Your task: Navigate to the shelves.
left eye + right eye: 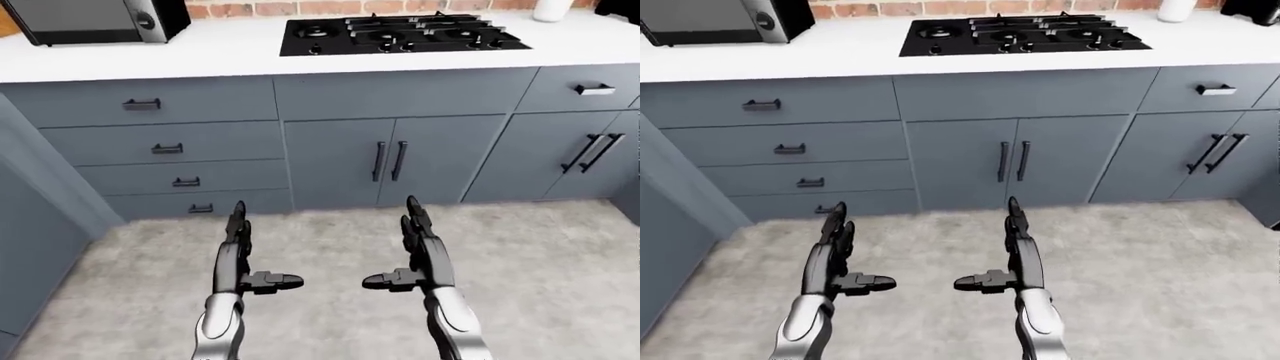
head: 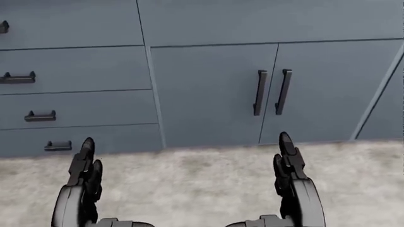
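Left-eye view: left hand [image 1: 240,259], right hand [image 1: 417,255] both spread wide, empty, facing cabinets [image 1: 390,161].

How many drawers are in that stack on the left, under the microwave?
4, stacked one above the other in the left-eye view: top drawer just below the counter, second drawer, third drawer, and bottom drawer by the floor. Each has one dark handle.

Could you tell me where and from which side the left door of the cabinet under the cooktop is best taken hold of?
Grip the left door's handle, a slim vertical black bar standing proud of the panel beside the right door's handle. Come straight at the door face with the right hand, fingers wrapping sideways round the bar's middle. The handles meet at the centre seam, so this door probably swings leftward in the left-eye view.
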Available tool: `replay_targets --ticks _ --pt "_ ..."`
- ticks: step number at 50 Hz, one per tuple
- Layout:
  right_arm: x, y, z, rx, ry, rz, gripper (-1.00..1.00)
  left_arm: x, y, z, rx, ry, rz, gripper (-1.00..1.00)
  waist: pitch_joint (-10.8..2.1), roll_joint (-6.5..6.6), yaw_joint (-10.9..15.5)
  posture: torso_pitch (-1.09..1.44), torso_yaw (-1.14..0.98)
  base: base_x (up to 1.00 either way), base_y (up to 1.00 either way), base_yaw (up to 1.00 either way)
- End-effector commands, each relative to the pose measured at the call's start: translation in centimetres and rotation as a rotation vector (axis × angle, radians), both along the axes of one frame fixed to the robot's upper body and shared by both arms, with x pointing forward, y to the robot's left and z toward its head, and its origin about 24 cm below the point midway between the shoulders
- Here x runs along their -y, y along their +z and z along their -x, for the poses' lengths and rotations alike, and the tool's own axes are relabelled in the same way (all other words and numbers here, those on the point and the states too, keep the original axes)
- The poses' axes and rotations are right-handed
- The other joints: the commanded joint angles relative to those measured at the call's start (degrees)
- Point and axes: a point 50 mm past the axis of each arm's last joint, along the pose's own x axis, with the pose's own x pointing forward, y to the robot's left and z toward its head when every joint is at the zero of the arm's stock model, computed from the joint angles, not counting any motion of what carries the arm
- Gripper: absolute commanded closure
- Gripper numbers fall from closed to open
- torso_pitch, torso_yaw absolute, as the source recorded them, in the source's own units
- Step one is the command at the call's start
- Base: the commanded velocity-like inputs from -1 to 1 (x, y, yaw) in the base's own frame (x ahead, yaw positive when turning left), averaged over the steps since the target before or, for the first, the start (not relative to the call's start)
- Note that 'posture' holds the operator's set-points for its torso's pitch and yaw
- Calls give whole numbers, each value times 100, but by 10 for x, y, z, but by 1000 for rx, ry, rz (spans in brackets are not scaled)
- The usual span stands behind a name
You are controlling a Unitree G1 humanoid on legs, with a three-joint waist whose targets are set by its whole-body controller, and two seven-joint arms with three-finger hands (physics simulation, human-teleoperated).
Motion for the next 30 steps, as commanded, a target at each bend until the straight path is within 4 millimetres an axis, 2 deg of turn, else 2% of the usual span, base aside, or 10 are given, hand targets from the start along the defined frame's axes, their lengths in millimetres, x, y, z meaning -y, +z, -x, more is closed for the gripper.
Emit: replay_targets --ticks 1,4,8,10,11,21,23,25,27,30 --pt "3 19 -4 100 -7 10 -100 4 18 -5 92 -17 2 -100 -115 58 -31 0 0 0 -20 0" --pt "3 20 -4 100 -6 10 -100 4 18 -5 92 -17 2 -100 -165 -13 -31 0 0 0 -20 0" --pt "3 19 -4 100 -6 10 -100 4 18 -5 92 -17 2 -100 -112 -267 -27 0 0 0 -21 0" --pt "3 20 -5 99 -5 10 -100 4 18 -5 92 -17 2 -100 -141 -522 -33 0 0 0 -20 0" --pt "3 19 -5 100 -5 10 -100 4 18 -5 92 -17 2 -100 -214 -758 -55 0 0 0 -20 0" --pt "4 19 -5 98 -7 9 -100 4 18 -5 92 -17 2 -100 -66 -235 -70 0 0 0 -20 0" --pt "4 19 -5 97 -8 9 -100 4 18 -5 92 -17 2 -100 -58 -81 -68 0 0 0 -20 0" --pt "4 20 -5 97 -9 8 -100 4 18 -5 92 -17 2 -100 -118 190 -62 0 0 0 -20 0" --pt "4 20 -5 97 -10 7 -100 4 18 -5 92 -17 2 -100 -86 30 -7 0 0 0 -21 0" --pt "4 19 -5 96 -12 6 -100 4 18 -5 92 -17 2 -100 -142 25 -34 0 0 0 -20 0"
